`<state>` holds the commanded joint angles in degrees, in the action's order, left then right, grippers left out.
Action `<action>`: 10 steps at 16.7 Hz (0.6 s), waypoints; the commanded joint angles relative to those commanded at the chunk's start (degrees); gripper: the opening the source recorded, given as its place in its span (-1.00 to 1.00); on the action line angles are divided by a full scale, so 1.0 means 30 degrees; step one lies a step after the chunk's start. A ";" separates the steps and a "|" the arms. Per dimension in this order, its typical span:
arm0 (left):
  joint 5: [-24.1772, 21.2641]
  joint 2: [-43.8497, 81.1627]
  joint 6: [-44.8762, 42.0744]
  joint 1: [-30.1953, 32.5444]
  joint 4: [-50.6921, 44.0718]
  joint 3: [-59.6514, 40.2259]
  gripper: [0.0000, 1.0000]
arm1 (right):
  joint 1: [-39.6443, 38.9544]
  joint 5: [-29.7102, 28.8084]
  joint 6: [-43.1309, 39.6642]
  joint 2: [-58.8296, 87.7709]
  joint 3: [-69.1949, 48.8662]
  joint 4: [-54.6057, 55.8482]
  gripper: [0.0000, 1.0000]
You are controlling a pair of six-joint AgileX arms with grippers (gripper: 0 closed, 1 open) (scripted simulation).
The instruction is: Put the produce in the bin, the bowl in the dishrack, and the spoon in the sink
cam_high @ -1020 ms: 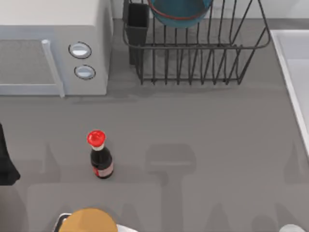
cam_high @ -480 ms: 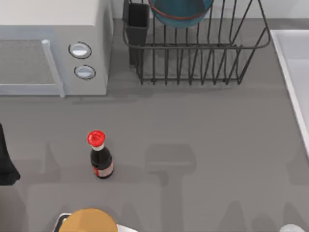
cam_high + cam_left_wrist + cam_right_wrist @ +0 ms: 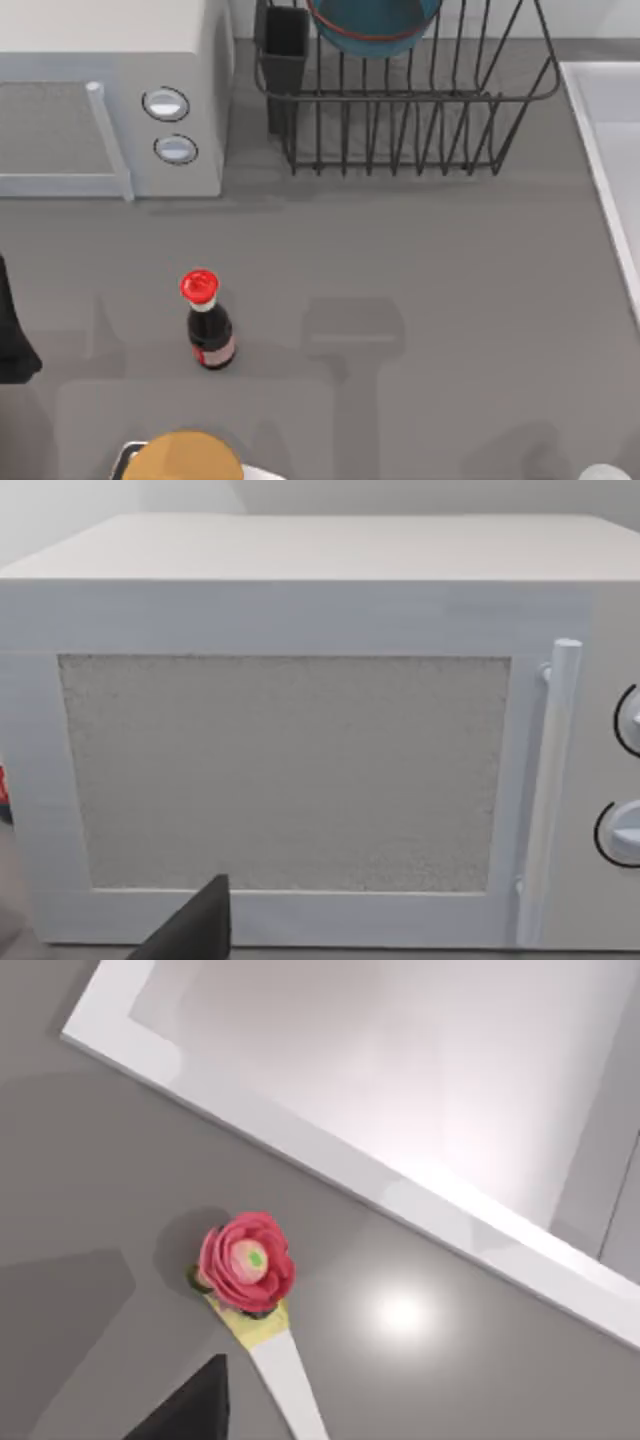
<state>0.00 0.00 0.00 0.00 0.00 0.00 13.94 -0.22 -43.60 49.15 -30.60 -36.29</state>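
My right wrist view looks down on the white-handled spoon with a pink rose-shaped end (image 3: pixel 247 1265), lying on the grey counter just beside the pale raised sink rim (image 3: pixel 330 1170). A dark finger (image 3: pixel 195 1410) sits near the handle; whether my right gripper is spread, I cannot tell. The teal-blue bowl (image 3: pixel 372 25) sits in the black wire dishrack (image 3: pixel 400 130).
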 joint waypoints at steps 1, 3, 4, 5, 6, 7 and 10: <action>0.0000 0.0000 0.0000 0.0000 0.0000 0.0000 1.00 | 0.0450 -0.0017 -0.1409 0.1646 -0.0968 -0.1186 1.00; 0.0000 0.0000 0.0000 0.0000 0.0000 0.0000 1.00 | 0.1286 -0.0026 -0.3984 0.4576 -0.2801 -0.3364 1.00; 0.0000 0.0000 0.0000 0.0000 0.0000 0.0000 1.00 | 0.1664 -0.0015 -0.5136 0.5838 -0.3648 -0.4336 1.00; 0.0000 0.0000 0.0000 0.0000 0.0000 0.0000 1.00 | 0.2009 0.0007 -0.6182 0.6973 -0.4432 -0.5214 1.00; 0.0000 0.0000 0.0000 0.0000 0.0000 0.0000 1.00 | 0.2316 0.0036 -0.7116 0.7995 -0.5136 -0.5987 1.00; 0.0000 0.0000 0.0000 0.0000 0.0000 0.0000 1.00 | 0.2582 0.0069 -0.7953 0.8898 -0.5754 -0.6648 1.00; 0.0000 0.0000 0.0000 0.0000 0.0000 0.0000 1.00 | 0.3086 0.0158 -0.9540 1.0570 -0.6938 -0.7873 1.00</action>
<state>0.00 0.00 0.00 0.00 0.00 0.00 23.20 0.25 -72.22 80.86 -51.41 -59.91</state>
